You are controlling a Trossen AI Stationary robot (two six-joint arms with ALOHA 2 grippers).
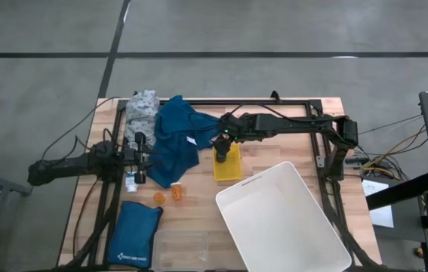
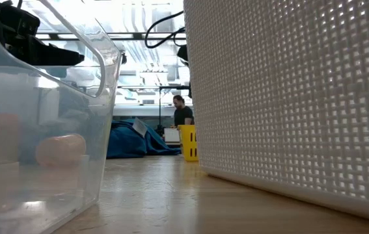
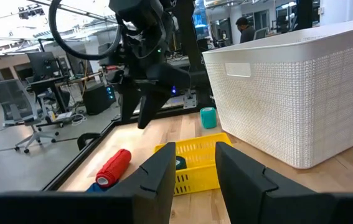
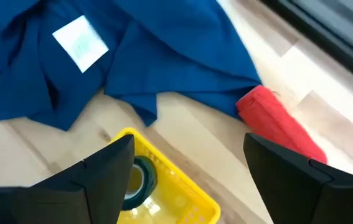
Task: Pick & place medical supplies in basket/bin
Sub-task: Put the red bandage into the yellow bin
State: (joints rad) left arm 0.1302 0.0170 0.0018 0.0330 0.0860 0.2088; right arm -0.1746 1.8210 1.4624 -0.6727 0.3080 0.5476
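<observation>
Both jaws apart: right gripper [image 4: 185, 165] over yellow basket [image 4: 164, 199]; left gripper [image 3: 195, 171] beside blue garment [image 1: 176, 140]

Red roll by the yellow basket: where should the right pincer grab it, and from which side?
Grip the red roll across its middle, coming from above. It lies on its side on the table, so its round flanks are free. The open right pincer hangs off to one side of it, over the yellow basket.

The right gripper [image 1: 221, 145] hangs open over the yellow basket [image 1: 229, 168], nothing between them. Beside it on one side the blue garment [image 1: 174, 136] crowds the surface; on the other the white bin [image 1: 308, 227] walls off the near corner. A red roll [image 4: 280, 127] lies just beyond, apart from the basket.
</observation>
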